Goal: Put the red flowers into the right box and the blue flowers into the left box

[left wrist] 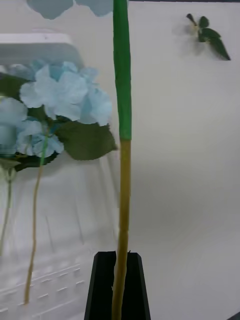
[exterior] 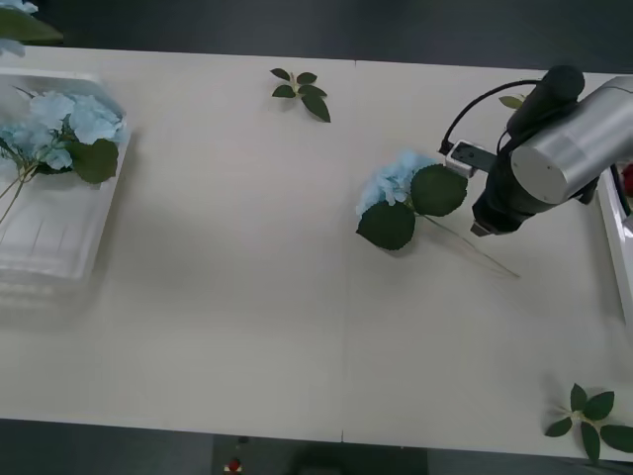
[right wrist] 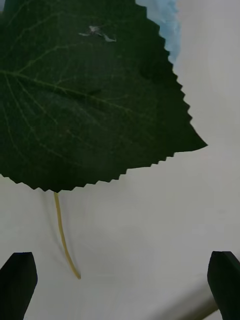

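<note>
Right gripper (right wrist: 120, 285) low over the counter (exterior: 247, 297), jaws apart, nothing between them, just beside the stem of a loose blue flower (exterior: 401, 193) lying mid-counter. Left gripper (left wrist: 120, 285) over the left box (exterior: 49, 237), jaws clamped on a green-and-tan stem (left wrist: 122, 150), apparently another blue flower. More blue flowers (exterior: 69, 129) inside that box. Leaf sprigs (exterior: 302, 91) scattered on the counter. Right box (exterior: 618, 237) rim at far right edge.

Pale table (exterior: 247, 297), blue flower (exterior: 401, 193), left box (exterior: 45, 247), leaf sprigs (exterior: 302, 91)
</note>
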{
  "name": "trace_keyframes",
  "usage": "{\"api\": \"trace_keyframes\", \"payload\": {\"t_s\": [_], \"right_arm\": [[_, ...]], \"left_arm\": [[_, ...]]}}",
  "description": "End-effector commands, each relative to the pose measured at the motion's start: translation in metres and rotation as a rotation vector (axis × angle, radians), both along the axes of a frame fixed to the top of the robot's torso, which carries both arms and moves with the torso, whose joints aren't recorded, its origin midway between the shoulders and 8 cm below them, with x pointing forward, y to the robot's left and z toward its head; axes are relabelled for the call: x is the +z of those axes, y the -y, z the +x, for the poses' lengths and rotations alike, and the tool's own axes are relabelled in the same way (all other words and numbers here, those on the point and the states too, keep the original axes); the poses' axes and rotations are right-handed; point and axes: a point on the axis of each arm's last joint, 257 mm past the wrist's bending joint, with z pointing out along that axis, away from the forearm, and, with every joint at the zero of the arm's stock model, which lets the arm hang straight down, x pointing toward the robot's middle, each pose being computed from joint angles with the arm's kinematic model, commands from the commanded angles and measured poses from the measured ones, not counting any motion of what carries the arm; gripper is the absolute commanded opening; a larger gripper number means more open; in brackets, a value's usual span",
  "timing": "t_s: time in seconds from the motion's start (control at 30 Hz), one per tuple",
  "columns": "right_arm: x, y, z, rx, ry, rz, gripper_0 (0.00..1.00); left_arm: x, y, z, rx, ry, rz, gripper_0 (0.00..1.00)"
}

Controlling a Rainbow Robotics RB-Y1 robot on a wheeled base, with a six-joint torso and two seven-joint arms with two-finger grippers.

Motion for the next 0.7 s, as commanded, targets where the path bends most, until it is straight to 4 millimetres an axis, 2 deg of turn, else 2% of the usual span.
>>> {"api": "trace_keyframes", "payload": {"t_s": [0.03, 0.27, 0.33, 0.43, 0.6, 0.7], "right_arm": [[-0.008, 0.009, 0.005, 0.007, 0.004, -0.017, 1.00], [-0.042, -0.007, 0.011, 0.045, 0.020, 0.001, 1.00], [-0.053, -0.011, 0.013, 0.052, 0.019, 0.011, 1.00], [-0.063, -0.020, 0.012, 0.055, 0.008, 0.035, 1.00], [-0.069, -0.036, 0.015, 0.079, 0.024, 0.057, 1.00], [-0.071, -0.039, 0.018, 0.088, 0.036, 0.068, 1.00]], "left_arm": [[0.021, -0.032, 0.014, 0.063, 0.049, 0.161, 0.00], [0.001, -0.057, 0.027, 0.144, 0.049, 0.247, 0.00], [-0.007, -0.072, 0.031, 0.178, 0.053, 0.313, 0.00], [-0.010, -0.079, 0.032, 0.192, 0.047, 0.349, 0.00], [-0.016, -0.092, 0.030, 0.213, 0.028, 0.409, 0.00], [-0.028, -0.099, 0.028, 0.220, -0.003, 0.456, 0.00]]}}
